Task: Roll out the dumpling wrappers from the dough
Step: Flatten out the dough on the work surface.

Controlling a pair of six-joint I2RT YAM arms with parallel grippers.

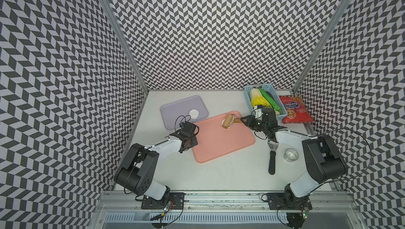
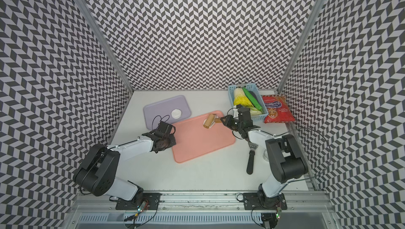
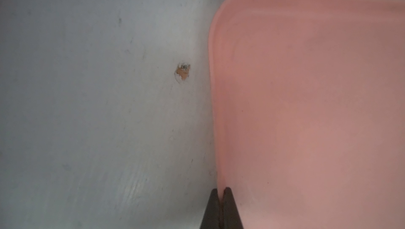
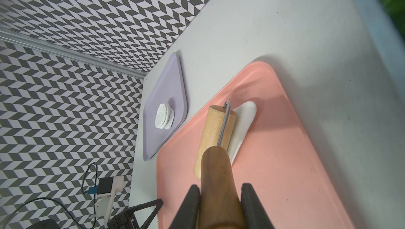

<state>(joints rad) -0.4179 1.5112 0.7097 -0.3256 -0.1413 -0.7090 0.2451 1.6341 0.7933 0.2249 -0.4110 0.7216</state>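
Nearest, the blade of the black-handled metal spatula [image 1: 272, 164] is lying half hidden under the white right arm [image 1: 289, 137]. The white left arm [image 1: 166, 145] is bending low, and the left jaws, hidden in both top views, are pinching the rim of the pink rectangular tray [image 3: 306, 107]. The right jaws are clamping the brown handle of the wooden roller [image 4: 215, 138], which is covering most of the soft white dough [image 4: 244, 122] at that tray's far end. Farther, the round white dumpling wrappers [image 4: 164, 116] are lying stacked on the lavender tray [image 4: 173, 81].
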